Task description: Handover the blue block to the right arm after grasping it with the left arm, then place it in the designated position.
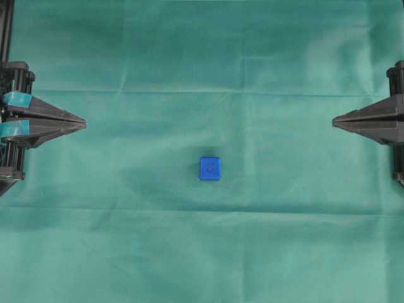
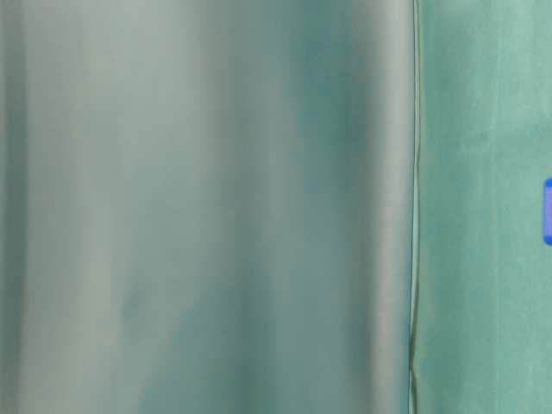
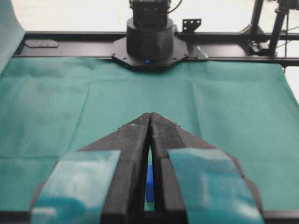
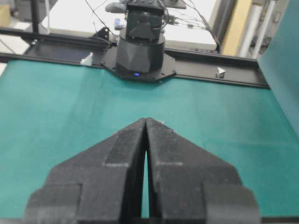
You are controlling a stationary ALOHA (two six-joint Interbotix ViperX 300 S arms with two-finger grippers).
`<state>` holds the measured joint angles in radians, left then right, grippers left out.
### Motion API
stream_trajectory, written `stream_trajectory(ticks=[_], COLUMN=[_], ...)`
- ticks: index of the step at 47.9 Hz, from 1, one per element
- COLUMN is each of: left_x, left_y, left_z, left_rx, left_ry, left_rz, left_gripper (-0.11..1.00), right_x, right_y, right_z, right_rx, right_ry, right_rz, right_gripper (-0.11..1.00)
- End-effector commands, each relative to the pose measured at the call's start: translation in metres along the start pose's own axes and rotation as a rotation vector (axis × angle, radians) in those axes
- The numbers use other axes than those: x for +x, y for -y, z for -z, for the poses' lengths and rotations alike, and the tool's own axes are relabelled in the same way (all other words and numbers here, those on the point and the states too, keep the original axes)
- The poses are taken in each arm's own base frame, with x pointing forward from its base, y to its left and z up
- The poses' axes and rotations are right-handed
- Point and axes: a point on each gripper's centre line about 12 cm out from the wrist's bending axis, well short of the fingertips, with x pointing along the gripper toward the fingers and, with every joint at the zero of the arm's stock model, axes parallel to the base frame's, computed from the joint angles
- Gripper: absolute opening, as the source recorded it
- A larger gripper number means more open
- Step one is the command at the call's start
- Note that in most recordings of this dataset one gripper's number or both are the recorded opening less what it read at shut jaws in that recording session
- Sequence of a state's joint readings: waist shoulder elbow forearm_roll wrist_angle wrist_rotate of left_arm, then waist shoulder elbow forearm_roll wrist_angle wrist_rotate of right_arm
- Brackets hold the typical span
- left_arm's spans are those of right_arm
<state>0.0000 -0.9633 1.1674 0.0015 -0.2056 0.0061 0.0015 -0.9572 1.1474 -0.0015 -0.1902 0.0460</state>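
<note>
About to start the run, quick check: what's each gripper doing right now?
Left gripper: closed, holding nothing; the blue block lies apart on the green cloth.
Right gripper: closed, empty.

A robotics lab: green cloth (image 1: 202, 57) bench, black frame rail (image 3: 70, 37)

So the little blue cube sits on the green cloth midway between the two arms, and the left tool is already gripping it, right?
Not quite. The left tool is shut on nothing, far from the blue cube, as the overhead view shows. The rest holds: the cube lies on the green cloth between the two arms.
</note>
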Motion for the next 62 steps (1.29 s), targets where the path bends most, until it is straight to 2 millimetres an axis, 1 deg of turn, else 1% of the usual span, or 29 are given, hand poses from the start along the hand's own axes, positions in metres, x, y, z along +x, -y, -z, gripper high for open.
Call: stream_trajectory(ticks=[1, 5, 7, 11, 15, 17, 19, 22, 25, 46, 51, 62], left_x=[0.002, 0.003, 0.003, 0.003, 0.003, 0.003, 0.003, 0.003, 0.003, 0.005, 0.010, 0.037], left_y=[-0.001, -0.001, -0.001, -0.001, -0.001, -0.001, -0.001, -0.001, -0.001, -0.001, -0.001, -0.001], left_z=[-0.012, -0.012, -0.013, -0.013, -0.012, -0.012, -0.011, -0.011, -0.010, -0.014, -0.017, -0.021], left_rx=[0.003, 0.005, 0.005, 0.005, 0.003, 0.002, 0.003, 0.002, 0.002, 0.002, 0.000, 0.003], left_ry=[0.031, 0.029, 0.031, 0.031, 0.025, 0.021, 0.015, 0.009, 0.008, 0.020, 0.017, 0.000], left_rz=[-0.003, -0.005, -0.003, -0.005, -0.005, -0.003, -0.003, -0.003, -0.003, -0.003, -0.005, -0.003], left_gripper=[0.03, 0.12, 0.20, 0.42, 0.66, 0.77, 0.88, 0.98, 0.99, 0.99, 0.99, 0.99], right_x=[0.002, 0.002, 0.002, 0.002, 0.002, 0.002, 0.003, 0.003, 0.003, 0.003, 0.003, 0.003], right_y=[0.000, 0.000, 0.000, 0.001, 0.001, 0.002, 0.002, 0.003, 0.004, 0.004, 0.004, 0.005], right_z=[-0.010, -0.010, -0.011, -0.011, -0.011, -0.011, -0.010, -0.010, -0.010, -0.011, -0.011, -0.011], right_rx=[0.012, 0.018, 0.018, 0.020, 0.021, 0.020, 0.020, 0.021, 0.021, 0.018, 0.018, 0.013], right_ry=[0.025, 0.028, 0.029, 0.031, 0.031, 0.030, 0.028, 0.029, 0.029, 0.029, 0.030, 0.032], right_rz=[0.001, 0.001, 0.001, 0.004, 0.008, 0.010, 0.013, 0.016, 0.019, 0.022, 0.022, 0.024], right_gripper=[0.00, 0.01, 0.07, 0.27, 0.53, 0.67, 0.79, 0.90, 0.94, 0.93, 0.93, 0.93])
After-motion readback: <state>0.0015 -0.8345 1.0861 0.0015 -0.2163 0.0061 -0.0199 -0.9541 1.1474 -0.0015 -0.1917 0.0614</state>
